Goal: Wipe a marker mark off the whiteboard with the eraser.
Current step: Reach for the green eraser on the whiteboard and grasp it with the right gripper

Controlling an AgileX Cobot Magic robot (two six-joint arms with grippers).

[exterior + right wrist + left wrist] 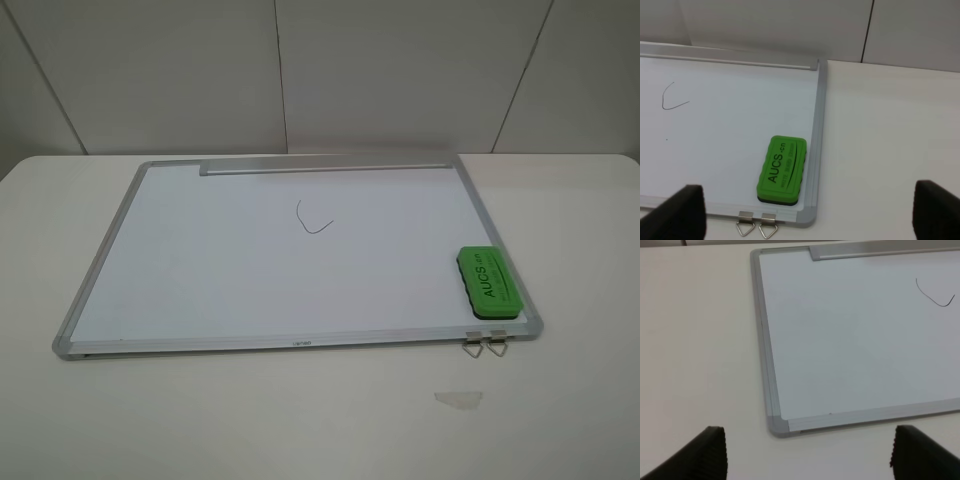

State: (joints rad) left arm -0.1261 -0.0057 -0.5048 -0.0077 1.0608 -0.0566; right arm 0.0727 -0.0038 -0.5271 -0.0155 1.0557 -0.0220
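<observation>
A green eraser lies flat at the near right corner of the whiteboard; the marker mark sits near its middle. The eraser is likely light (soft underneath), so grip its long sides. Both left jaws and right jaws gape wide, empty.

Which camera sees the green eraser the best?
The right wrist view: the eraser looks big and whole there, its AUCS lettering readable, lying on the whiteboard beside the frame. The exterior high view shows it whole but smaller, at the board's corner. The left wrist view misses it.
</observation>
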